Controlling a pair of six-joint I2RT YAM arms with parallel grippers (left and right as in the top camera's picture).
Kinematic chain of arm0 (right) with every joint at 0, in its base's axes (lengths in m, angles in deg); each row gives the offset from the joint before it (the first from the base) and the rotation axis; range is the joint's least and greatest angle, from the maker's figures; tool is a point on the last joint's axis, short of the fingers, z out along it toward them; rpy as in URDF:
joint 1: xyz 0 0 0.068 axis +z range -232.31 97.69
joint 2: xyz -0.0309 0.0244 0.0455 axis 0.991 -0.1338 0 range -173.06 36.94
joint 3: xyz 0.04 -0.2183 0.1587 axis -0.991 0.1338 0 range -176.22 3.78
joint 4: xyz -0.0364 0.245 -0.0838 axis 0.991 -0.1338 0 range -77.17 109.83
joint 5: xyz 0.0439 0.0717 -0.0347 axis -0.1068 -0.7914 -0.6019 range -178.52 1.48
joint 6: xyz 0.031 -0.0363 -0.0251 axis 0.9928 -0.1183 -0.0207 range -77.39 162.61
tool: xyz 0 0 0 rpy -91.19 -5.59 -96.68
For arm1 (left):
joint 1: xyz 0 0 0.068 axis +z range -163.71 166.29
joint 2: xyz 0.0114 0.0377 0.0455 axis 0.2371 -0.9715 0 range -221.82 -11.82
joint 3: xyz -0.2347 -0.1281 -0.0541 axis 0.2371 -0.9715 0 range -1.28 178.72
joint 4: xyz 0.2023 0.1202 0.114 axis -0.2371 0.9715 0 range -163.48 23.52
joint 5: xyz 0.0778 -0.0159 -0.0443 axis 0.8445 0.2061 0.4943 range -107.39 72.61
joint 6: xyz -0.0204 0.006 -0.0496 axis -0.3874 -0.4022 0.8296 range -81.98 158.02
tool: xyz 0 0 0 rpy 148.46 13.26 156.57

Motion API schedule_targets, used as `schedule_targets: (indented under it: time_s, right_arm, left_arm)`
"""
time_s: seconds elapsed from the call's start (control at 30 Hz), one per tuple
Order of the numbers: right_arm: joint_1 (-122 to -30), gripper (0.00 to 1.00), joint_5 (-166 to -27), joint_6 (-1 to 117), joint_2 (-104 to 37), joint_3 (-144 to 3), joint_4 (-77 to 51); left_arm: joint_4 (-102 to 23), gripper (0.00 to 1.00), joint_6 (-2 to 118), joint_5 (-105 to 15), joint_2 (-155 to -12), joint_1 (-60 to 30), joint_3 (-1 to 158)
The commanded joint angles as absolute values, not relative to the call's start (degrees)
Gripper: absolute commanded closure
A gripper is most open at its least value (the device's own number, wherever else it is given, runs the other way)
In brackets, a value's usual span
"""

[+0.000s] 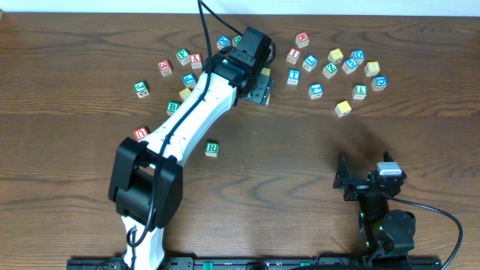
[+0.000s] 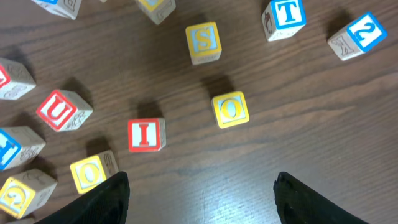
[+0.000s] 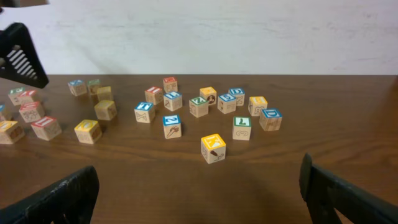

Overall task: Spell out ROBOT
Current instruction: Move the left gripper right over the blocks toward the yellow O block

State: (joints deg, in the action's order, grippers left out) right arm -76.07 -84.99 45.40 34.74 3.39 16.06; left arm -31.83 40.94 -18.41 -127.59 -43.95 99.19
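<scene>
My left gripper (image 2: 202, 199) is open and empty, hovering over the block cluster at the back (image 1: 259, 88). In the left wrist view a yellow O block (image 2: 231, 109) lies ahead between the fingers. A red I block (image 2: 147, 135) and a second yellow O block (image 2: 93, 171) lie to its left, and a blue T block (image 2: 285, 15) is at the far right. A green R block (image 1: 212, 148) sits alone mid-table, with a green B block (image 1: 173, 107) to its upper left. My right gripper (image 3: 199, 186) is open and empty at the front right (image 1: 346, 180).
Several letter blocks are scattered along the back, including a yellow S (image 2: 203, 42), a red U (image 2: 62, 110) and a blue 2 (image 2: 357, 36). A lone yellow block (image 3: 213, 148) lies nearest my right gripper. A red block (image 1: 141, 133) sits by the left arm.
</scene>
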Motion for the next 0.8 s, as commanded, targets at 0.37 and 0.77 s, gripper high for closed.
schedule_targets:
  time_s: [0.37,0.77]
  right_arm:
    - [-75.7,0.01,-84.4,46.2,34.8,3.5,15.9]
    - [-75.7,0.01,-84.4,46.2,34.8,3.5,15.9]
  left_arm:
    - [-34.6,0.28,44.1,-17.8,-129.0,-47.1,103.8]
    - [-34.9,0.28,48.1,-13.7,-136.0,-49.4,106.9]
